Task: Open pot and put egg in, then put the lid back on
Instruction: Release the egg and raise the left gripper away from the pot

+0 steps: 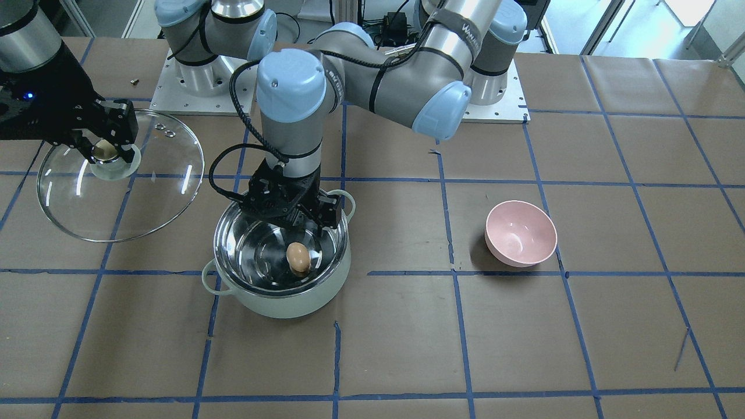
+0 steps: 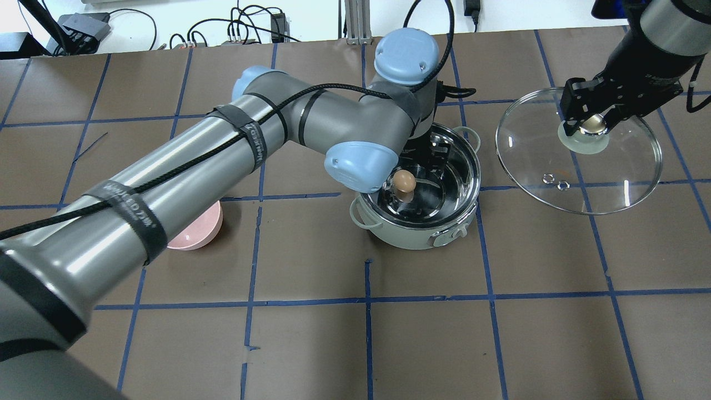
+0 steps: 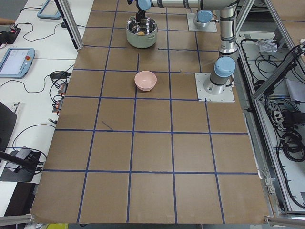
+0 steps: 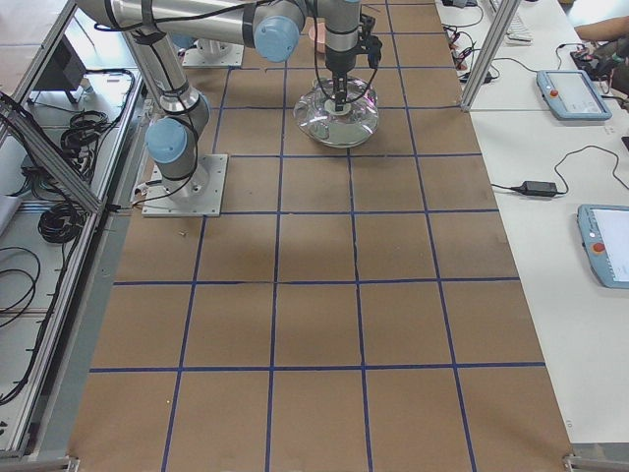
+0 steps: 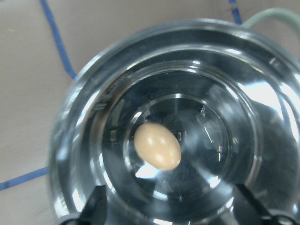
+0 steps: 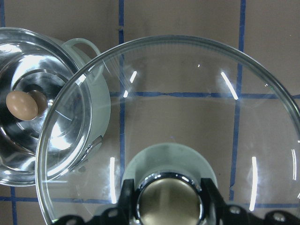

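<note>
egg: egg [image 1: 298, 258] [image 5: 157, 146] is inside the pot [image 1: 291, 299], near the middle of the steel bottom. It's straight below L gripper [image 1: 308, 220] and apart from both fingers.
L gripper: spread wide, nothing between the fingers. In the L wrist cam the two tips sit at the lower corners w/ the egg well clear between and beyond them. Tips are well above the pot rim on the robot's side.
L arm pose: overhead shows it coming in from the view's left w/ a long forearm across the table [image 1: 524, 349], elbow bent. Wrist points straight down over the pot [image 2: 411, 236], hiding part of the rim.
lid: lid [image 1: 145, 192] [image 2: 611, 178] is off the pot, out to the robot's R side. In the R wrist cam the glass edge overlaps the pot [image 6: 28, 56] rim, and the egg [image 6: 21, 104] shows beyond it.
R gripper: R gripper [image 1: 106, 150] [image 2: 591, 123] is pinching the lid's knob [image 6: 168, 201], one finger on each side of the gold top.
R arm pose: wrist points down over the lid centre.
lid height: it's lifted well off the table.
other: pink bowl [image 1: 521, 233] [image 2: 194, 233] is upright on the table on the robot's L side, well apart from the pot, partly under the L forearm in overhead.
</note>
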Motion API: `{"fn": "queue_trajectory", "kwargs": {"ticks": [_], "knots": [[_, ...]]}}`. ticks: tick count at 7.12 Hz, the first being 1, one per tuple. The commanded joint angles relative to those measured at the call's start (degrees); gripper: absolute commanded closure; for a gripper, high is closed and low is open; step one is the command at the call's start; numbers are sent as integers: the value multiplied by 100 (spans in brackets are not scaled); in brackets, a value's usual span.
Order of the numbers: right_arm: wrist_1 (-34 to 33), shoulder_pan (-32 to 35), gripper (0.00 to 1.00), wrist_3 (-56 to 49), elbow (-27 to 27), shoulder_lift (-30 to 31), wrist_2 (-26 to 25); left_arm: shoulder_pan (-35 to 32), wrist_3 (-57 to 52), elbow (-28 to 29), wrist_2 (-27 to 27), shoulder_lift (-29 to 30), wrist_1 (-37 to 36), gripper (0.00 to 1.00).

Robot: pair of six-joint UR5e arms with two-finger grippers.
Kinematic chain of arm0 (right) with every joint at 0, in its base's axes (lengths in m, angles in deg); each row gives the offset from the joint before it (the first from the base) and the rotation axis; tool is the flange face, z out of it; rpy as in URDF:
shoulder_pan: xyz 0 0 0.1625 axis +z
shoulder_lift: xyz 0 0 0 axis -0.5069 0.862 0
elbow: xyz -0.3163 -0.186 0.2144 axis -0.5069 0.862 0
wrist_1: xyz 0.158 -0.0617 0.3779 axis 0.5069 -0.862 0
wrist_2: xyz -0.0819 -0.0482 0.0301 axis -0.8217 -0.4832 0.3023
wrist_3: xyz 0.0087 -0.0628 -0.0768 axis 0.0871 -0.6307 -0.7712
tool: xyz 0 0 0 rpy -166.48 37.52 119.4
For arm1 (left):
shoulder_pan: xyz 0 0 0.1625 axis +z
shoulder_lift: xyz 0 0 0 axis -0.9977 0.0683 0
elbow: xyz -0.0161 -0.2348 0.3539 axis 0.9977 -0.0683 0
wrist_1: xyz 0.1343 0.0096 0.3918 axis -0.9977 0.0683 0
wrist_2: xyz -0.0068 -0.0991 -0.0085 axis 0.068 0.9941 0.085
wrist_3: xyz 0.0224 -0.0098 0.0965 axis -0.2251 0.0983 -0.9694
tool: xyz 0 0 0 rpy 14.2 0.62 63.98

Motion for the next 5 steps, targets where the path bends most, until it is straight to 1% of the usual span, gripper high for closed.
{"fn": "queue_trajectory", "kwargs": {"ticks": [1, 2, 3, 4, 5], "knots": [[-15, 119, 72, 512, -72, 49, 71, 1001, -297, -34, -10, -1430, 1551, 0], [-59, 303, 72, 655, -116, 6, 89, 1319, -367, -113, -19, -1723, 1758, 0], [-111, 801, 72, 1300, -143, -64, 81, 1688, -385, -139, -28, -1718, 1734, 0], [-355, 1476, 72, 1968, -152, -204, 28, 2005, -411, -183, -37, -1700, 1786, 0], [-775, 1961, 72, 2271, -161, -432, 19, 1990, -429, -366, 24, -1744, 1769, 0]]}}
